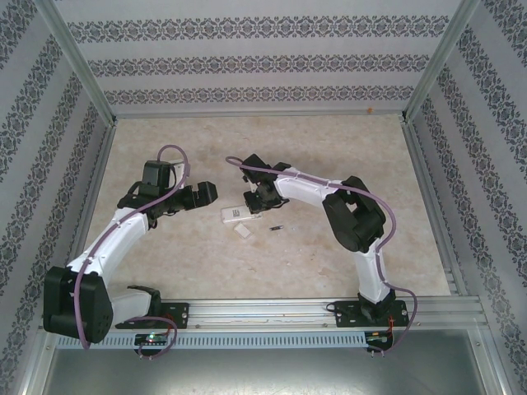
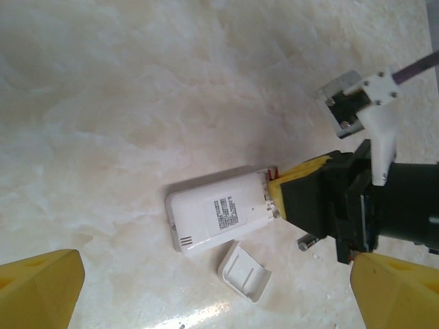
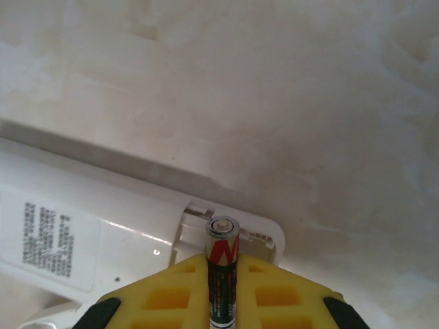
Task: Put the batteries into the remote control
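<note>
The white remote control lies back-up on the table, its label facing up. Its battery compartment is uncovered at the right end. My right gripper is shut on a dark battery with a red mark. The battery's tip stands just over the uncovered compartment. From the left wrist view the right gripper presses against the remote's right end. My left gripper is open, hovering to the left of the remote, with nothing between its yellow fingers. Another battery lies loose on the table.
The remote's white cover lies inside-up just in front of the remote. The loose battery rests right of that cover. Patterned walls enclose the marble table on three sides.
</note>
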You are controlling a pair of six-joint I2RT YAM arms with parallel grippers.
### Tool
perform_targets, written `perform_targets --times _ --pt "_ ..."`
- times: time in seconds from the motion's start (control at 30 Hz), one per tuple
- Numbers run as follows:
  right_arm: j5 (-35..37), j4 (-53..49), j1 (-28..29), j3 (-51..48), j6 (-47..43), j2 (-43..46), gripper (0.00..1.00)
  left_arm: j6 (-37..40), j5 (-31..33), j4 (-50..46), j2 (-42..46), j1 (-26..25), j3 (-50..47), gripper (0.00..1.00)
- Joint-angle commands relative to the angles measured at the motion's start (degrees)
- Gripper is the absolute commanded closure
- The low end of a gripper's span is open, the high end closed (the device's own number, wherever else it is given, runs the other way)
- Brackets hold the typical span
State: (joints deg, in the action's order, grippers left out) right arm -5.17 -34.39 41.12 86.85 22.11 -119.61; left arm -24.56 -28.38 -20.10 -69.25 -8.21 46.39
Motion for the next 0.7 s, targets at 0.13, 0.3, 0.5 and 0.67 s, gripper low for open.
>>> perform_targets --times 0.13,0.3,0.5,0.67 --pt "4.53 0.31 0.62 -0.44 -0.27 -0.56 0.84 2.02 -1.43 2.08 0.17 -0.27 1.04 0.00" --pt "4.38 0.10 0.89 -0.45 -1.23 -0.80 0.82 1.80 -1.54 2.20 -0.22 -0.31 0.90 0.00" --pt "2.78 -1.12 1.86 -0.95 -1.10 -0.37 0.79 1.69 -1.11 2.18 -0.43 -0.29 0.99 0.00" --pt "2.36 -1.59 1.88 -1.94 0.11 0.93 0.75 1.31 -0.99 2.26 -0.86 -0.29 0.97 0.00"
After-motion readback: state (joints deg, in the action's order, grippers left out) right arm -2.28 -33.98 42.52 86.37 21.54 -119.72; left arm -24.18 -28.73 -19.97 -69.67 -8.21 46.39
